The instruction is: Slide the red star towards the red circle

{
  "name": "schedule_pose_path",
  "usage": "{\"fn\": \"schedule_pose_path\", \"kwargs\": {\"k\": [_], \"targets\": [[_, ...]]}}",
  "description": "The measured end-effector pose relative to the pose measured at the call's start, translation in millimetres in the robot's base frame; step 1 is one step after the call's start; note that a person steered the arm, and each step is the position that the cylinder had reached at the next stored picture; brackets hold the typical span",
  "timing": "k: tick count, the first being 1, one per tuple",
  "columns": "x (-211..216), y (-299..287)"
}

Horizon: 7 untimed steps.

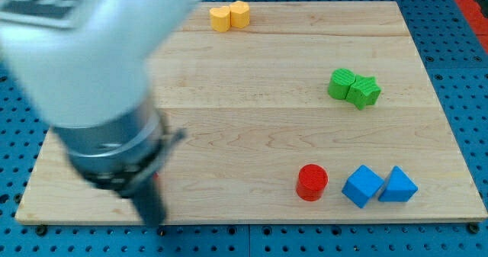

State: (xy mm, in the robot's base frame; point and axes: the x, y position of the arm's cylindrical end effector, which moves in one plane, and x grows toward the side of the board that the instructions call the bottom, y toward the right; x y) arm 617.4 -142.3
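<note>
The red circle (312, 182), a short cylinder, stands near the view's bottom, right of the middle. The arm's blurred grey body fills the view's left. My dark rod comes down from it, and my tip (155, 222) sits near the board's bottom edge at the left, far to the left of the red circle. A thin red sliver (155, 176) shows at the rod's right edge, just above my tip. Its shape cannot be made out. The rest of that red thing is hidden behind the arm.
Two yellow blocks (221, 18) (239, 14) touch at the view's top middle. Two green blocks (342, 83) (364, 91) touch at the right. Two blue blocks (362, 185) (398, 185) sit right of the red circle. The wooden board (252, 120) lies on a blue perforated surface.
</note>
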Motion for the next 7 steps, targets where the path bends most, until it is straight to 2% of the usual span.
{"fn": "schedule_pose_path", "kwargs": {"k": [1,2,3,6,7], "targets": [[-6,-80],[-57,-84],[-58,-25],[-30,-26],[-34,19]]}}
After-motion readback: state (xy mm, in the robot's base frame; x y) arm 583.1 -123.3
